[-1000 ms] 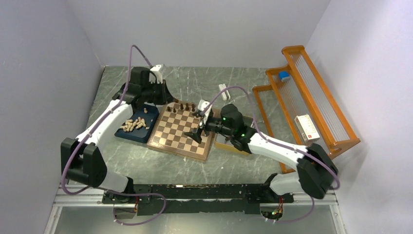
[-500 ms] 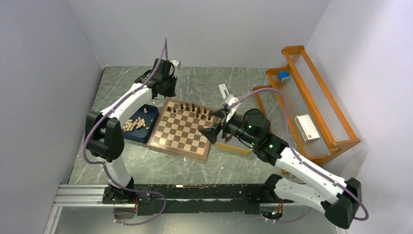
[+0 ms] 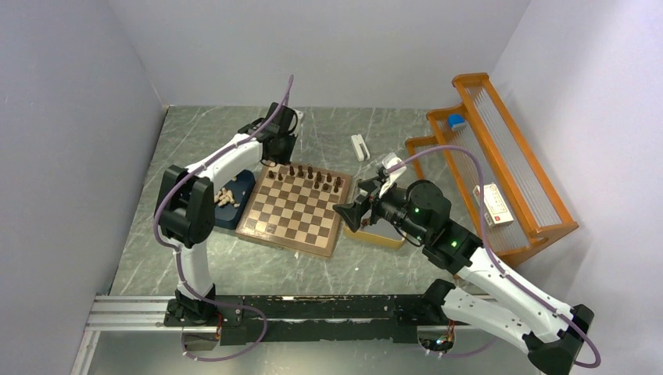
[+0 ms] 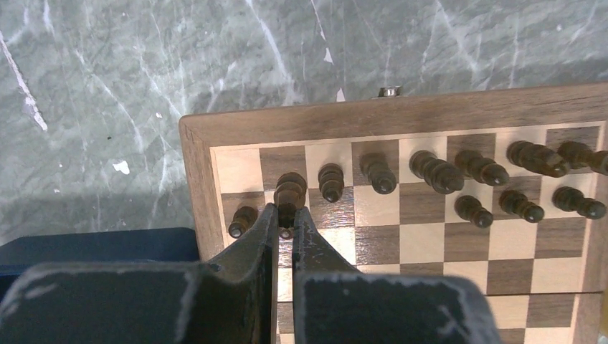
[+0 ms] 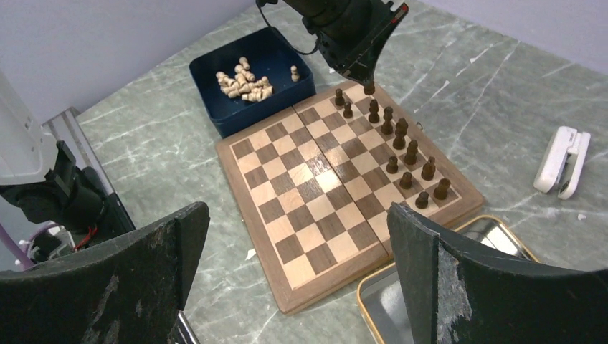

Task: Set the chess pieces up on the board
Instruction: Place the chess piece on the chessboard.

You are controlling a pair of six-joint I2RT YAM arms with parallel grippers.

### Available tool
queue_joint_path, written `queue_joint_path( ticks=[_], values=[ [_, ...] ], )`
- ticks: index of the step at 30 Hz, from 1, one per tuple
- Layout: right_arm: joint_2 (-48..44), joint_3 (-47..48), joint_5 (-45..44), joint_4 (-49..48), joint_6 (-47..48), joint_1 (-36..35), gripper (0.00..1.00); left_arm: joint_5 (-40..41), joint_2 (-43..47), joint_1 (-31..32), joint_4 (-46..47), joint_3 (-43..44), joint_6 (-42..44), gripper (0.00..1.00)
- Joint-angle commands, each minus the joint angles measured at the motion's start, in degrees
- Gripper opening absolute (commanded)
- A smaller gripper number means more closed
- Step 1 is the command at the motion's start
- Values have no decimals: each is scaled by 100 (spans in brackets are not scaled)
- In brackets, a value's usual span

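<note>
**Step in hand:** seating a dark back-rank piece.

My left gripper [image 4: 285, 215] is clenched, its fingers pressed together. One dark piece [image 4: 290, 192] sits directly at the tips, and I cannot tell whether it is pinched or only touched. It stands in the far row of the board [image 4: 193, 165], near the corner to the tool's left.

**Next move, in my judgement:** ease the jaws apart and lift straight up. A pawn [image 4: 242, 221] sits just left of the fingers and a neighbouring piece [image 4: 330, 183] just right.

The other chess pieces [image 4: 430, 170] run off rightward in two rows.

My right gripper [image 5: 297, 208] hangs wide open and holds nothing, with a yellow-rimmed tin [image 5: 362, 301] beneath its right finger.

Light pieces [image 5: 240, 82] lie in a blue tray [image 5: 251, 118], nearer me and left of the left tool.
</note>
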State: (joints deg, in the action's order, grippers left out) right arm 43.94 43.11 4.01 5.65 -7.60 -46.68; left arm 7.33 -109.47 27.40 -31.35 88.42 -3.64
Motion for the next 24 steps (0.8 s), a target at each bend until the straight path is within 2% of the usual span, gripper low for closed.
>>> queue_joint_path(
  ticks=[1,24],
  values=[
    [1,235,-155,287,-60,1,100,202,-166,59,-108,131,83,5],
    [8,265,-198,423,92,1,100,323,-632,63,-90,149,50,6]
  ],
)
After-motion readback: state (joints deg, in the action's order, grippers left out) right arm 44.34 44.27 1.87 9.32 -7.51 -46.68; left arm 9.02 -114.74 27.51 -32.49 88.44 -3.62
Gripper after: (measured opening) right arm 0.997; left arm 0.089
